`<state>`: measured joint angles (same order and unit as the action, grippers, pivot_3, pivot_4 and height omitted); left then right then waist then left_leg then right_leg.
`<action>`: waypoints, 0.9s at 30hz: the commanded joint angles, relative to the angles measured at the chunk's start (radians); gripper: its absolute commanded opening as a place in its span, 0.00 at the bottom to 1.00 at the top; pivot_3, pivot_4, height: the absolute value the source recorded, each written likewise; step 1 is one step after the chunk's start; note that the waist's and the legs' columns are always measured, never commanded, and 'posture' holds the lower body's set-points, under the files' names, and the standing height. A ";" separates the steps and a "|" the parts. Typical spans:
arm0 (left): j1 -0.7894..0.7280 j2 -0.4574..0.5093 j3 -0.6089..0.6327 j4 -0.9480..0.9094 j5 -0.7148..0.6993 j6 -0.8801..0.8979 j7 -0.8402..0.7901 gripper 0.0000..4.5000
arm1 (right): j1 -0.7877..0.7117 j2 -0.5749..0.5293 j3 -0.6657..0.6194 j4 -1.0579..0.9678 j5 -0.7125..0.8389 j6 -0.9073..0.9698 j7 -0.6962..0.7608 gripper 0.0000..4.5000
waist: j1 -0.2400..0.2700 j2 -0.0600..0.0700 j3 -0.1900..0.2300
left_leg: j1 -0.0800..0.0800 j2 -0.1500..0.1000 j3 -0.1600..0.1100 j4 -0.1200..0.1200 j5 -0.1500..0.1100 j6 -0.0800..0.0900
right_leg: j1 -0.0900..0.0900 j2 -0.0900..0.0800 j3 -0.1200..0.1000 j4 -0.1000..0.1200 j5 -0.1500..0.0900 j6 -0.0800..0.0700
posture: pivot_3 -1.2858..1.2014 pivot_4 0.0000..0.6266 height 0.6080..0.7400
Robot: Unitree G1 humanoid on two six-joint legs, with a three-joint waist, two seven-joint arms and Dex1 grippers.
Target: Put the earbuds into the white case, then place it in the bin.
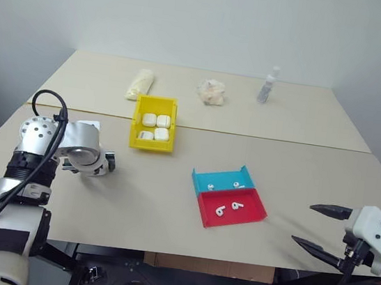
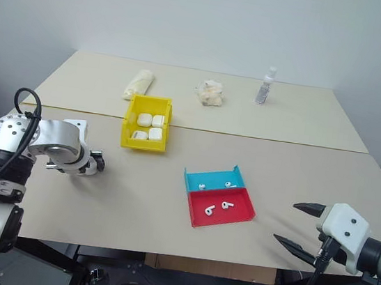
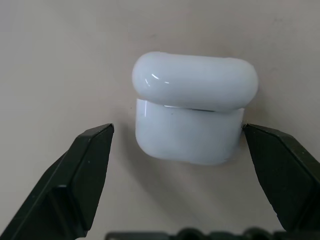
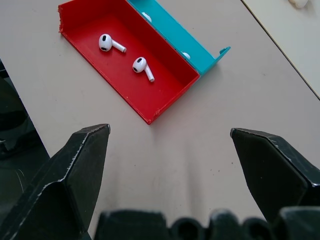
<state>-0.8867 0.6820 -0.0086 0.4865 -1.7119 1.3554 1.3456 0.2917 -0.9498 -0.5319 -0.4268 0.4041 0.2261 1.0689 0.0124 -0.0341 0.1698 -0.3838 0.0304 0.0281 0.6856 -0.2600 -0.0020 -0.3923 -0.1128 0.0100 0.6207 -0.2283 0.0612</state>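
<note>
Left gripper [image 3: 177, 145]: near the table's left edge, pointing down; fingers spread wide to either side of the white case, one fingertip [image 3: 252, 132] just at its side, the other apart from it; not closed on it.
White case [image 3: 192, 112]: lies on the table [image 1: 154, 201] between the left fingers, lid closed.
Right gripper [image 1: 319, 230]: at the table's front right corner, fingers wide apart, holding nothing.
Earbuds [image 4: 125, 55]: two lie in the red half of the red-and-blue tray [image 1: 244, 216], near the front edge, right of centre; two more in the blue half.
Bin [image 1: 151, 144]: yellow, mid-table toward the left, four white cases inside.
Far edge: a pale yellow roll [image 1: 140, 83], a crumpled cloth [image 1: 211, 92], a small spray bottle [image 1: 269, 85].
</note>
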 commanded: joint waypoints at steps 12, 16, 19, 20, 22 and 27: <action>-0.022 -0.063 0.104 -0.056 0.200 0.108 -0.085 0.61 | -0.011 -0.003 -0.028 -0.019 -0.006 -0.005 -0.010 1.00 | -0.001 0.000 0.000 | 0.001 0.000 0.000 -0.001 0.000 0.000 | 0.000 0.000 0.000 0.001 0.000 0.000 | 0.52 0.24 1.00; -0.028 -0.055 0.087 -0.200 0.236 0.205 -0.166 0.61 | -0.013 -0.006 -0.034 -0.023 -0.007 -0.001 -0.012 1.00 | -0.001 0.000 0.000 | -0.001 0.000 0.000 -0.001 0.000 -0.001 | -0.001 0.000 0.000 0.000 0.000 0.000 | 0.52 0.24 1.00; -0.006 0.042 0.039 -0.351 0.221 0.253 -0.271 0.61 | -0.010 -0.014 -0.058 -0.037 -0.002 0.003 -0.004 1.00 | -0.004 -0.001 0.001 | -0.004 0.000 0.000 -0.001 0.001 -0.002 | -0.005 0.000 0.000 0.001 0.000 0.000 | 0.52 0.24 1.00; 0.011 0.095 0.011 -0.418 0.195 0.258 -0.327 0.61 | -0.011 -0.017 -0.067 -0.039 -0.001 0.003 -0.002 1.00 | -0.007 -0.001 0.001 | -0.008 0.000 0.000 -0.001 0.002 -0.004 | -0.010 0.000 0.001 0.003 0.000 0.000 | 0.52 0.24 1.00; 0.065 0.216 -0.011 -0.626 0.181 0.259 -0.467 0.61 | -0.014 -0.026 -0.094 -0.048 0.007 0.004 0.009 1.00 | -0.016 -0.001 0.001 | -0.008 0.001 0.001 -0.004 0.006 -0.010 | -0.013 0.000 0.004 0.004 0.000 0.000 | 0.52 0.24 1.00; 0.233 0.319 0.053 -1.025 0.403 0.004 -0.951 0.61 | -0.064 -0.067 -0.099 -0.050 0.020 0.001 0.034 1.00 | -0.009 -0.001 0.001 | -0.005 0.001 0.003 -0.006 0.005 -0.009 | -0.012 0.000 0.003 0.003 0.000 -0.001 | 0.52 0.24 1.00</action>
<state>-0.6668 0.9892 0.0236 -0.4476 -1.3957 1.4651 0.5461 0.2461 -0.9977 -0.6067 -0.4551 0.4070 0.2283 1.0940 0.0034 -0.0351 0.1707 -0.3884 0.0311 0.0315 0.6794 -0.2554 -0.0098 -0.4031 -0.1123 0.0131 0.6239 -0.2286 0.0599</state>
